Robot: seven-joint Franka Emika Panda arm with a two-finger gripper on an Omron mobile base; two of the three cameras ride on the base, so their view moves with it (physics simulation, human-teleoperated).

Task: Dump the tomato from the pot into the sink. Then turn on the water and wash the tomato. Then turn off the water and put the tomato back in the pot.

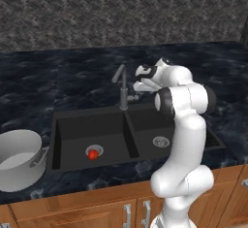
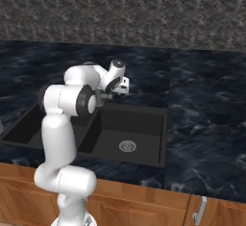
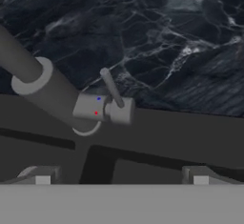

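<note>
i see my gripper (image 3: pixel 121 179) released, jaws wide, just before the faucet lever (image 3: pixel 112 89) at the sink's (image 1: pixel 68 125) back edge, tomato (image 1: pixel 92 154) on the left drain, pot (image 1: pixel 19 159) at the worktop's left edge.

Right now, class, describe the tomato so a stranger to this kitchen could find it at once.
Find the black double-basin sink set into the dark marbled counter. Look in its left basin, on the side nearest the silver pot. The tomato is the tiny bright red ball sitting on that basin's round silver drain, the only red thing there.
</note>
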